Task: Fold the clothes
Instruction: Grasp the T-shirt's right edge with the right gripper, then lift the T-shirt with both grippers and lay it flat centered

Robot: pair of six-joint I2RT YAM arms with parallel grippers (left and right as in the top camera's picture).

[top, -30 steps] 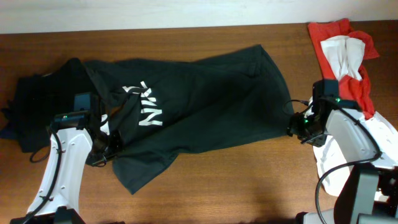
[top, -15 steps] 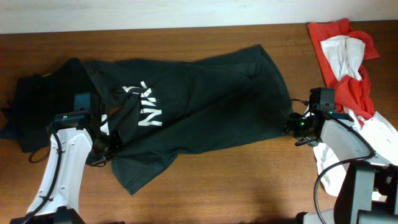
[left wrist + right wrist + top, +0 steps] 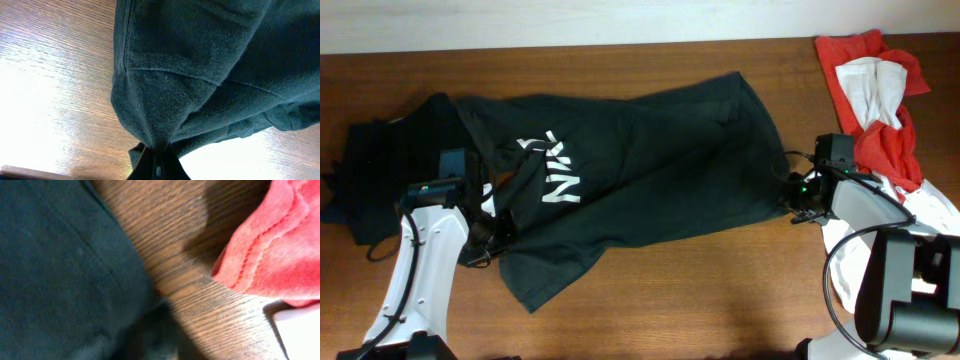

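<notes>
A large black T-shirt (image 3: 650,170) with white lettering (image 3: 555,170) lies crumpled across the table. My left gripper (image 3: 500,232) is shut on a bunch of its fabric near the lower left. In the left wrist view the cloth (image 3: 200,75) gathers into the closed jaws of the left gripper (image 3: 157,162) and hangs above the wood. My right gripper (image 3: 790,195) sits at the shirt's right edge. In the right wrist view, which is blurred, the right gripper (image 3: 162,335) is closing where the shirt's hem (image 3: 55,270) meets the wood.
A red garment (image 3: 865,60) with a white one (image 3: 875,85) on it lies at the back right, close beside the right arm; the red garment (image 3: 270,245) fills the upper right of the right wrist view. Another dark garment (image 3: 390,170) lies at the far left. White cloth (image 3: 930,215) lies under the right arm.
My right gripper has moved left onto the shirt's right edge and is closing from open. The left gripper and the shirt's left side have not moved.
</notes>
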